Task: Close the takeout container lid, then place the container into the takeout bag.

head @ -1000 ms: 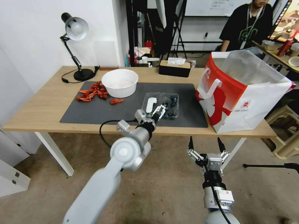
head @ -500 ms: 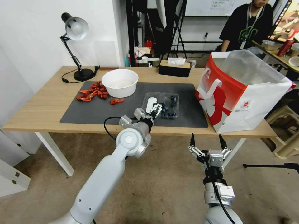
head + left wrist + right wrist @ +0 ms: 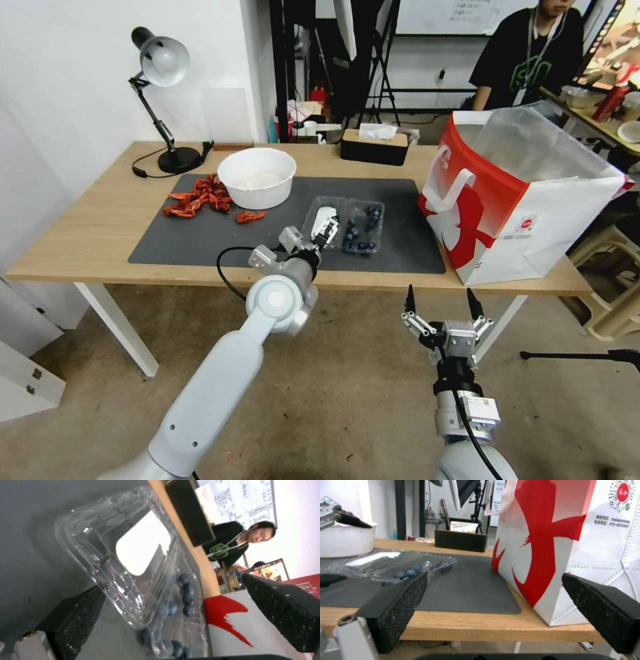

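From my seat, the left gripper (image 3: pixel 319 235) is out over the near edge of the dark mat (image 3: pixel 200 240), right at the takeout container (image 3: pixel 347 225). Its fingers are spread wide around the near edge of the lid (image 3: pixel 133 550), one black pad (image 3: pixel 76 620) low beside the plastic and the other well off to the far side. I think the lower pad is touching the lid's edge, but the clear plastic makes it hard to be sure. The lid, with its white sticker, is open beside the half holding the blueberries (image 3: pixel 185 597), not pressed shut.

The container sits on the mat near the middle of the wooden table (image 3: pixel 100 227), between the white bowl (image 3: pixel 257 177) and the takeout bag (image 3: pixel 520 200). The bag stands upright at the table's right end, its mouth open and its silvery lining showing.

My right gripper (image 3: pixel 440 312) is held a little above table height in front of the bag, fingers pointing forward and spread wide, holding nothing. In its wrist view, the container (image 3: pixel 403 566) lies low on the mat with the bag (image 3: pixel 566 542) close by.
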{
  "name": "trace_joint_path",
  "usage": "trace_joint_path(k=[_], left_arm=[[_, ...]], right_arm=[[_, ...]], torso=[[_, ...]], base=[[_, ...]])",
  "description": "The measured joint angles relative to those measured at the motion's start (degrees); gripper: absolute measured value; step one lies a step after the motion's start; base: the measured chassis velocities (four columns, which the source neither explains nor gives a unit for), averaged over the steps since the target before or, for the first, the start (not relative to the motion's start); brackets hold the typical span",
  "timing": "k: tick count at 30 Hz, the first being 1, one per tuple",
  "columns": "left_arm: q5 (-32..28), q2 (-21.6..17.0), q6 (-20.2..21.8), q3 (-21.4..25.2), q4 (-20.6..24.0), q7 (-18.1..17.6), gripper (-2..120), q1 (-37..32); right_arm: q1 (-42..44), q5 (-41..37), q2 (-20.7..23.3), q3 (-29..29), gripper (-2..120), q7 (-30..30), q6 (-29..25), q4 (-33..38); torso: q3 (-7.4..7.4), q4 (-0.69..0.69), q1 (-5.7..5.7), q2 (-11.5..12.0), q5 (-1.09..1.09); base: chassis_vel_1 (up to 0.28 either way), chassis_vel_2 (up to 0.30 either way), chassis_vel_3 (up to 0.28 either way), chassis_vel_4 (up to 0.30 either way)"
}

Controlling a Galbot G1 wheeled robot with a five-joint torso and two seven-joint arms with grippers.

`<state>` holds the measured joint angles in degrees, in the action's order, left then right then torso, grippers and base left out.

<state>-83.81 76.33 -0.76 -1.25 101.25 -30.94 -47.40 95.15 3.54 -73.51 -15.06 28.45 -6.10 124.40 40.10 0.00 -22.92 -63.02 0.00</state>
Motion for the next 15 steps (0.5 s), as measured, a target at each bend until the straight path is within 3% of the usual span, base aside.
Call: trace_joint_path(k=[9, 12, 15], left_arm=[[7.4, -1.3, -4.2, -2.1, 0.7, 7.4, 100, -0.9], [10.6, -1.9, -6.4, -3.2, 0.9, 11.5, 100, -0.9], [11.4, -2.2, -6.9, -3.7, 1.3, 13.0, 100, -0.9]], right_arm=[[0.3, 0.3, -0.1, 0.1, 100, -0.1, -0.3, 0.0], [0.3, 0.5, -0.1, 0.0, 100, -0.1, -0.4, 0.0], [0.4, 0.6, -0.2, 0.0, 100, -0.1, -0.4, 0.0]], torso=[[0.00, 0.00, 0.00, 0.0, 0.00], [0.00, 0.00, 0.00, 0.0, 0.00], [0.00, 0.00, 0.00, 0.0, 0.00]], base=[[0.000, 0.000, 0.000, 0.000], [0.000, 0.000, 0.000, 0.000], [0.000, 0.000, 0.000, 0.000]])
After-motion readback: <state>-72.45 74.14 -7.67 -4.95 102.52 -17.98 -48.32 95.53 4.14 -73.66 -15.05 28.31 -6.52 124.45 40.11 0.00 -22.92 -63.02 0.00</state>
